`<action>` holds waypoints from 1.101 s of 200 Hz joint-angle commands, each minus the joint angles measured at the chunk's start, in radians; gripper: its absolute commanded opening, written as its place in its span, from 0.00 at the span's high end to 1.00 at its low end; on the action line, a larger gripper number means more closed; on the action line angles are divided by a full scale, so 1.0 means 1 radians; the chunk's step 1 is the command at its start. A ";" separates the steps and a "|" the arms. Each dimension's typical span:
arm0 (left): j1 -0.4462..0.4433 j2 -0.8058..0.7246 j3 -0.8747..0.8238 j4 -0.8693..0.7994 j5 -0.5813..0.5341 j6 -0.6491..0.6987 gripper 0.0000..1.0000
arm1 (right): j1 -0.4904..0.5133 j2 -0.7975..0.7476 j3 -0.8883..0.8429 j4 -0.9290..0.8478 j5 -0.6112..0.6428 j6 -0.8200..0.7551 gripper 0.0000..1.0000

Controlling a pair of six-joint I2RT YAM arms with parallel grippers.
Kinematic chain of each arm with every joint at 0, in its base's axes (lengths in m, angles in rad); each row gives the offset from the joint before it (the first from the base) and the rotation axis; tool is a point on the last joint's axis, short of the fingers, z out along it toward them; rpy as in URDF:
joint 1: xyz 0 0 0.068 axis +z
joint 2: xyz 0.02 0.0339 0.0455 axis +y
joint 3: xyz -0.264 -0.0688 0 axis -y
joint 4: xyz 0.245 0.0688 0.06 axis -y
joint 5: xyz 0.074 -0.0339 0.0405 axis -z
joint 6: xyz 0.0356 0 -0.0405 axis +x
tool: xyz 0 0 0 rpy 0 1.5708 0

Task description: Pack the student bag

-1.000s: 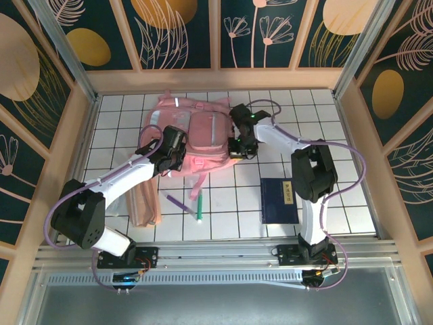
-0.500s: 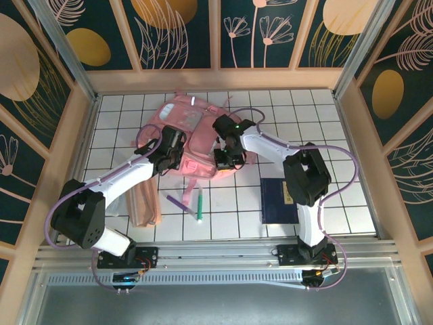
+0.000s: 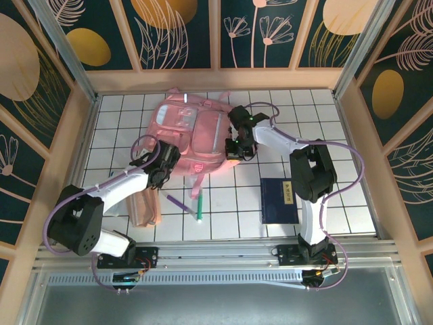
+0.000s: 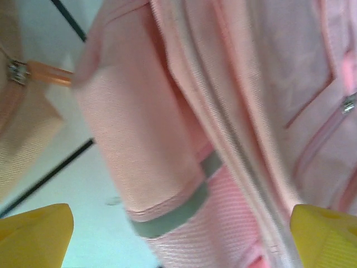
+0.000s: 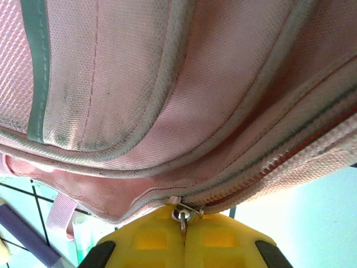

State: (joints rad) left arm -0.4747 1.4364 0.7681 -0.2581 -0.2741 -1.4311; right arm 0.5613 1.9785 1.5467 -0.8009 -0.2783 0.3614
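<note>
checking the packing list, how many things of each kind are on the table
student bag: 1
pencil pouch: 1
pens: 2 (purple pen, green pen)
dark blue notebook: 1
total: 5

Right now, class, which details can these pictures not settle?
Large pink fabric backpack: contents, top view, its own fabric covers them.
Flat dark blue book: cover lettering, top view, too small.
Flat peach-pink pouch: far end, top view, left arm overlaps it.
Backpack seams, left wrist view: blurred.
</note>
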 commanded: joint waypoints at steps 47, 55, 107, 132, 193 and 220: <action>0.052 0.140 0.197 -0.085 -0.034 0.276 0.01 | 0.021 -0.018 0.001 0.016 0.008 -0.057 1.00; 0.051 0.157 0.199 -0.088 -0.008 0.267 0.01 | 0.019 -0.020 0.002 0.014 0.011 -0.061 1.00; 0.050 0.094 0.107 -0.145 0.084 0.055 0.05 | 0.013 -0.024 0.006 0.021 0.003 -0.061 1.00; 0.049 0.050 0.087 -0.135 0.064 0.034 0.09 | 0.016 -0.015 0.012 0.023 -0.004 -0.060 1.00; 0.021 0.097 0.048 -0.088 0.108 -0.096 0.33 | 0.019 -0.005 0.041 0.012 0.001 -0.057 1.00; 0.009 0.155 0.069 -0.074 0.099 -0.109 0.33 | 0.024 -0.004 0.043 0.007 -0.001 -0.062 1.00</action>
State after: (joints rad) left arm -0.4534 1.5379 0.8337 -0.3462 -0.1799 -1.4818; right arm 0.5713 1.9785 1.5528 -0.7963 -0.2787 0.3161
